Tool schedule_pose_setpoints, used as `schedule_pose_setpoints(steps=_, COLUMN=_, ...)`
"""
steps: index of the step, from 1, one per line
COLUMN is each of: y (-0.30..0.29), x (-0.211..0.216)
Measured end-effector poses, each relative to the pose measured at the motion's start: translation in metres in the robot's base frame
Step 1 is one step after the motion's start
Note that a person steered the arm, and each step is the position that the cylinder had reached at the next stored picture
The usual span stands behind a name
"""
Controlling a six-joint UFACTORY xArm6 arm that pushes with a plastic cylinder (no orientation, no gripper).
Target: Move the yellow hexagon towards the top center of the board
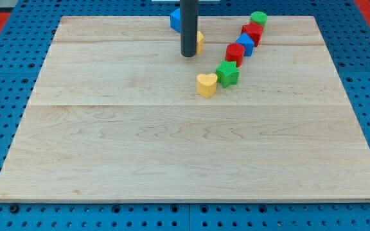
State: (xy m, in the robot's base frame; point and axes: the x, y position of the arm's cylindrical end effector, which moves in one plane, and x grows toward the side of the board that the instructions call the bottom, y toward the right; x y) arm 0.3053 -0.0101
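Rod's tip (189, 56), with no gripper to open, touches the yellow hexagon (199, 42) at upper centre; seemingly a long push upward still remains.

Bright even light, soft faint shadows, sharp focus, no glare.

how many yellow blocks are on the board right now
2. A yellow heart lies near the middle, touching a green block. A second yellow block sits near the top centre, mostly hidden behind my tip, so its shape is unclear.
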Motion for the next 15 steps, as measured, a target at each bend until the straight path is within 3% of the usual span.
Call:
schedule_pose_setpoints(steps=1, y=-0.068, x=0.000)
schedule_pose_setpoints(steps=2, y=-0.062, x=0.000)
schedule_pose_setpoints(steps=5, y=0.069, x=-0.026)
schedule_pose_setpoints(steps=8, y=0.045, x=-0.033)
schedule_pose_setpoints(steps=9, y=0.045, x=-0.079)
schedule_pose_setpoints(steps=15, y=0.028, x=-0.111)
